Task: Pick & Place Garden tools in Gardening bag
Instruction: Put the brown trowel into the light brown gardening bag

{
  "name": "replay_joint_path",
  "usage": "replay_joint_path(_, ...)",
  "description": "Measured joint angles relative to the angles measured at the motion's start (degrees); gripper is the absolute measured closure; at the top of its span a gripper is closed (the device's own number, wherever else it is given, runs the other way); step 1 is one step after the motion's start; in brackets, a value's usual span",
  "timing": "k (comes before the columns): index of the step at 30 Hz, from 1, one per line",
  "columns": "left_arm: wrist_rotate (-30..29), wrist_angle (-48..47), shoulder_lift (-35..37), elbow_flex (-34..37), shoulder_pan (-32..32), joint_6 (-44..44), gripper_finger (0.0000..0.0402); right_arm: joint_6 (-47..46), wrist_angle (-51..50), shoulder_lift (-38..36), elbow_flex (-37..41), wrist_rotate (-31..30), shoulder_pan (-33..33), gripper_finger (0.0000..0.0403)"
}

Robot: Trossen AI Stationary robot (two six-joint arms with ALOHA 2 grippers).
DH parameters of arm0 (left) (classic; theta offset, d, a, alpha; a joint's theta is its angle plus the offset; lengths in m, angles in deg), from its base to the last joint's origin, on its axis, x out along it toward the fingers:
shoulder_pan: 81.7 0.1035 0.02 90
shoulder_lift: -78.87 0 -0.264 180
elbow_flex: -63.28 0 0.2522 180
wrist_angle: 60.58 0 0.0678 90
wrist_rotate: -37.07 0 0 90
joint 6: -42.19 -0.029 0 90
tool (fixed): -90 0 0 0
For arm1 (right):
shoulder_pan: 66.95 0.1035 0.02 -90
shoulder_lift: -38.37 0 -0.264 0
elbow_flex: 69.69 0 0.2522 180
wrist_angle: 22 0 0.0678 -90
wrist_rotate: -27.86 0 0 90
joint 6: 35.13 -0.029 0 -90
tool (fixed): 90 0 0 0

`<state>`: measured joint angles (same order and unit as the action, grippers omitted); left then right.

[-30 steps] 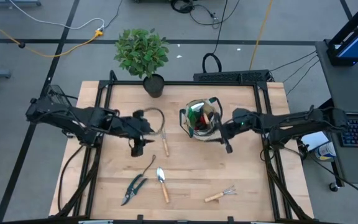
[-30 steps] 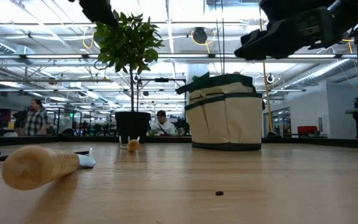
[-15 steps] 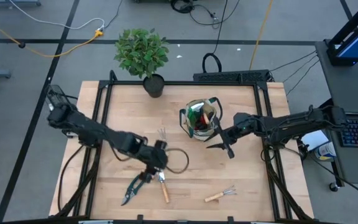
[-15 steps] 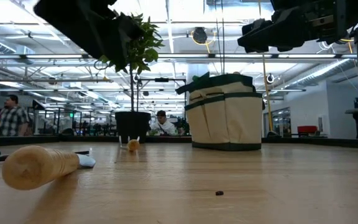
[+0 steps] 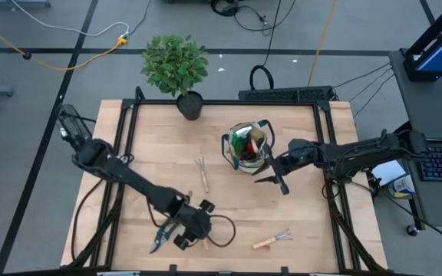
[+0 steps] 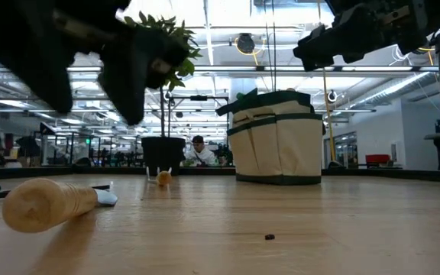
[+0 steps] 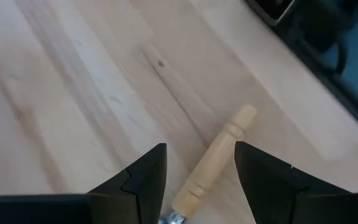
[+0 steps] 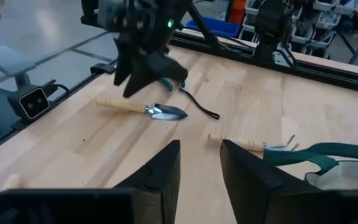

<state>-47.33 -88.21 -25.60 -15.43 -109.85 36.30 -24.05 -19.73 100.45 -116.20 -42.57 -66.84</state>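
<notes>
The beige gardening bag [image 5: 248,147] stands upright just right of the table's middle, with several tools in it; it also shows in the low view [image 6: 277,141]. A wooden-handled trowel [image 8: 145,109] lies flat near the front edge. My left gripper [image 5: 192,230] hovers open just above it, one finger on either side of the trowel's handle [image 7: 219,162], not touching. Dark shears [image 5: 162,236], a fork [image 5: 202,173] and a rake [image 5: 273,239] lie flat on the table. My right gripper [image 5: 270,184] is open and empty beside the bag, above the table.
A leafy plant in a black pot [image 5: 189,106] stands at the far edge. A thin dark cord [image 8: 199,107] lies beside the trowel's blade. Black frame rails [image 5: 121,153] run along the table's sides. People show in the room beyond the table.
My left gripper has travelled from beside the fork in the table's middle toward the near edge and down, and now stands over the trowel. The tools on the table have not moved.
</notes>
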Motion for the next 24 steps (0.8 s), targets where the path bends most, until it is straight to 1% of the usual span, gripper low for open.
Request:
replay_joint_path(4, -0.55, 0.56, -3.17, 0.0, -0.99, 0.31, 0.0206, 0.15, 0.0, 0.01, 0.0, 0.01, 0.8, 0.0298)
replay_joint_path(7, -2.86, 0.33, -5.18, 0.0, -1.55, 0.17, 0.0206, -0.05, 0.0, 0.0, -0.02, 0.02, 1.31, 0.0298)
replay_joint_path(9, -4.34, 0.16, -6.13, 0.0, -1.61, 0.09, 0.0206, 0.1, -0.02, 0.02, -0.02, 0.0, 1.53, 0.0298)
replay_joint_path(14, -4.78, 0.3, -6.8, -0.09, -1.59, -1.54, 0.0214, 0.18, -0.02, 0.0, -0.02, 0.0, 1.52, 0.03)
replay_joint_path(17, -4.73, 0.3, -6.8, -0.11, -1.59, -1.98, 0.024, 0.2, 0.0, 0.01, -0.02, 0.0, 1.52, 0.03)
replay_joint_path(24, -4.45, 0.31, -6.86, -0.11, -1.26, -1.76, 0.0322, 0.13, -0.02, 0.01, -0.02, 0.02, 1.52, 0.0301)
